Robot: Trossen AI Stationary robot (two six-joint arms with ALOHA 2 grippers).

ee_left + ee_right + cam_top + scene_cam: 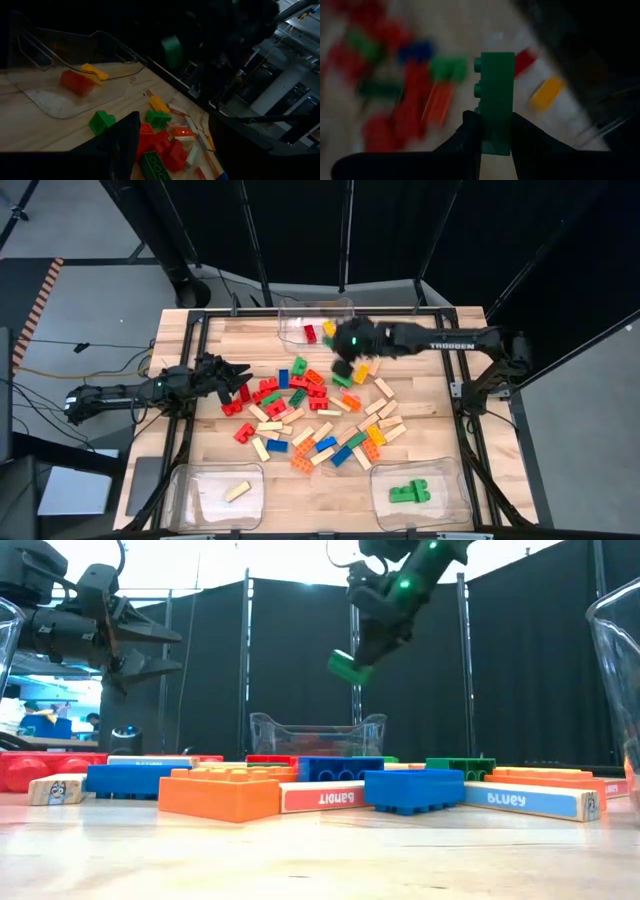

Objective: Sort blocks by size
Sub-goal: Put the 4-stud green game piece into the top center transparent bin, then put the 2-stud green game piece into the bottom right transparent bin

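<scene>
Green brick pinched in right hand, lifted clear above the pile of blocks mid-surface; long axis runs out along the fingers, studs to one side; step = carry after pick; next: choose bin by size, prob. far-edge bin w/ red and yellow ones; left hand wide, empty, idle left of pile.

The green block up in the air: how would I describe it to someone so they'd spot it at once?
Start at the clear bin at the table's far edge, holding a red and a yellow block. Just beside it hangs the right arm's gripper, above the pile. Clamped in its jaws is the green block, the only block off the table.
</scene>
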